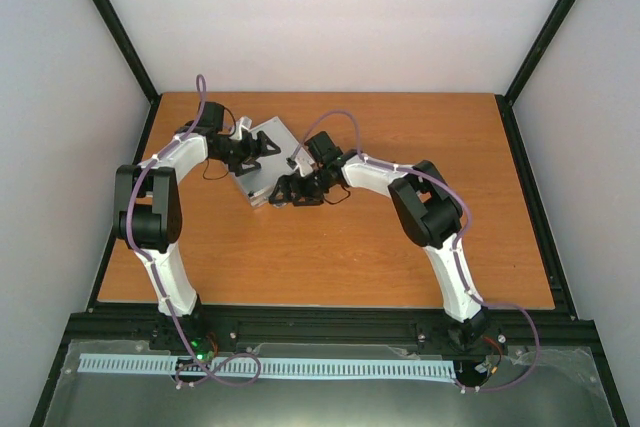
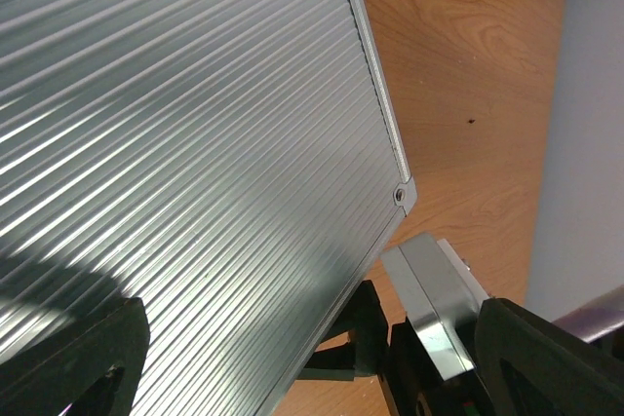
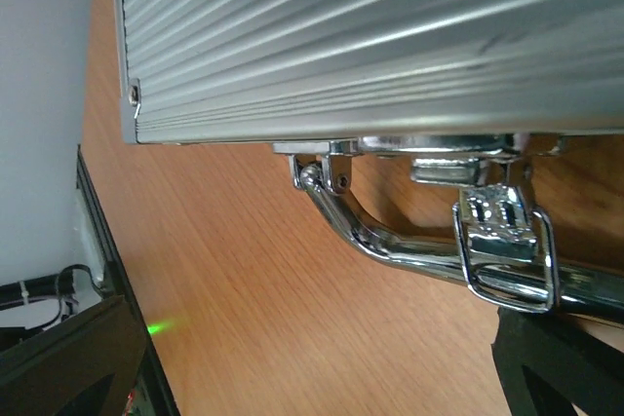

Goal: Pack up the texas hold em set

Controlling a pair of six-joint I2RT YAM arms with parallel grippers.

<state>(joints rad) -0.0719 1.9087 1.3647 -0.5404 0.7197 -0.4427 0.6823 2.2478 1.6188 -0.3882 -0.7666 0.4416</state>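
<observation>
Case skin: closest to our left wrist lens, the silver aluminium case (image 2: 195, 143) fills the view with fine parallel ribs that catch the light in bright bands.
Case edge: we see a smooth metal trim strip ending in a rounded corner cap (image 2: 401, 195) with one rivet.
Case hardware: from the right wrist we see a curved chrome handle (image 3: 390, 241) hinged under the ribbed wall, and beside it a chrome latch (image 3: 502, 241) with a wire loop.
Case position: from above, we find it on the far left-centre of the table (image 1: 400, 247), between the two grippers.
Left gripper (image 2: 312, 338): its black fingers (image 2: 78, 358) are spread wide at either side of the lid.
Right gripper (image 3: 312, 338): also spread wide, with the handle passing just above one finger (image 3: 556, 367).
Table: we see warm orange wood grain with a matte finish.
</observation>
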